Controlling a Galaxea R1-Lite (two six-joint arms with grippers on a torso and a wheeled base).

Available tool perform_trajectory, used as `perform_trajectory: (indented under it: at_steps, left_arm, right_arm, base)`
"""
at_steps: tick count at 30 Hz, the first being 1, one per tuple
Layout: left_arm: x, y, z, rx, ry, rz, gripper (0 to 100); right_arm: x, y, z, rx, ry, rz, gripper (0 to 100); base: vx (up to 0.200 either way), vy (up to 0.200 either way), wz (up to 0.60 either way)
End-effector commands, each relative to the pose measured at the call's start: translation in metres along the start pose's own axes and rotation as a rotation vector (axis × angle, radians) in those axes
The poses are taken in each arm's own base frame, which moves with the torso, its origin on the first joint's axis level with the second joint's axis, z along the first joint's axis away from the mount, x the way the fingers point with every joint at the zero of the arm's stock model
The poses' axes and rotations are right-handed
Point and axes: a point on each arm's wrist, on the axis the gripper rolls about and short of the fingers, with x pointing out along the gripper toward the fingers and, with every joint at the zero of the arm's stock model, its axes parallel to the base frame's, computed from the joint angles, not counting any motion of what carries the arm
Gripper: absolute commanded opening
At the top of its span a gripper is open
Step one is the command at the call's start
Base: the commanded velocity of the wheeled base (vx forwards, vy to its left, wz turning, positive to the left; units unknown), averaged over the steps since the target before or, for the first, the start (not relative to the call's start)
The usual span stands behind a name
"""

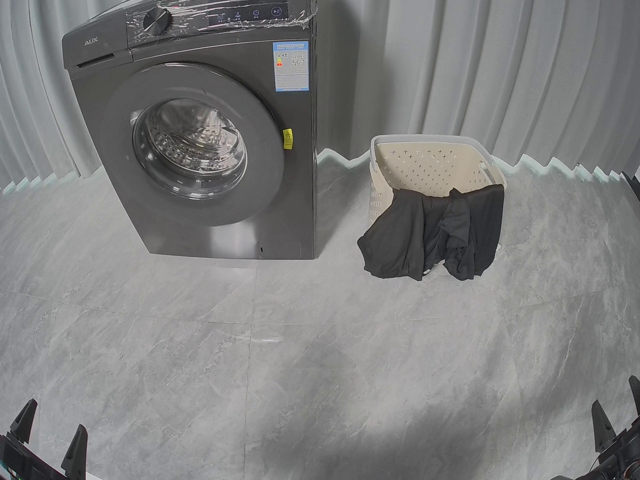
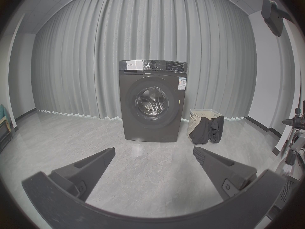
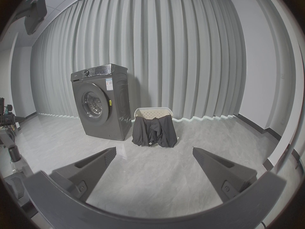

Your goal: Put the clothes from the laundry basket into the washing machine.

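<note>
A dark grey front-loading washing machine (image 1: 200, 121) stands at the back left with its round door (image 1: 190, 145) shut. To its right sits a cream laundry basket (image 1: 430, 161), and black clothes (image 1: 433, 231) hang over its front rim down to the floor. My left gripper (image 1: 50, 428) is open at the near left, far from both. My right gripper (image 1: 617, 408) is open at the near right, with nothing between its fingers. The left wrist view has the machine (image 2: 152, 100) and the basket (image 2: 203, 115) straight ahead; the right wrist view has the clothes (image 3: 154, 131) ahead.
Grey tiled floor (image 1: 320, 368) stretches open between me and the machine. White pleated curtains (image 1: 467, 55) line the back wall. Each wrist view shows my other arm off to the side.
</note>
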Motion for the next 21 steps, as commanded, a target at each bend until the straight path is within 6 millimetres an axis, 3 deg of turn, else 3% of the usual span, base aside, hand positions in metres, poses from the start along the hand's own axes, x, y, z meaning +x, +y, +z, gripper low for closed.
perform_trajectory:
  at_steps: [1, 4, 19, 21]
  left_arm:
    - [-0.0003, 0.0001, -0.0044, 0.001, -0.003, 0.000, 100]
    - [-0.0003, 0.0001, -0.0044, 0.003, -0.003, 0.000, 100]
    - [-0.0003, 0.0001, -0.0044, 0.007, -0.003, -0.001, 100]
    - [-0.0003, 0.0001, -0.0043, 0.004, -0.005, -0.001, 100]
  right_arm:
    - [0.0001, 0.0000, -0.0053, 0.000, 0.001, 0.001, 100]
    - [0.0001, 0.0000, -0.0053, 0.000, 0.001, 0.001, 100]
    - [0.0001, 0.0000, -0.0053, 0.000, 0.001, 0.001, 100]
    - [0.0001, 0.0000, -0.0053, 0.000, 0.001, 0.001, 100]
  base:
    - [0.200, 0.000, 0.00]
    - [0.200, 0.000, 0.00]
    - [0.000, 0.000, 0.00]
    - [0.000, -0.200, 0.00]
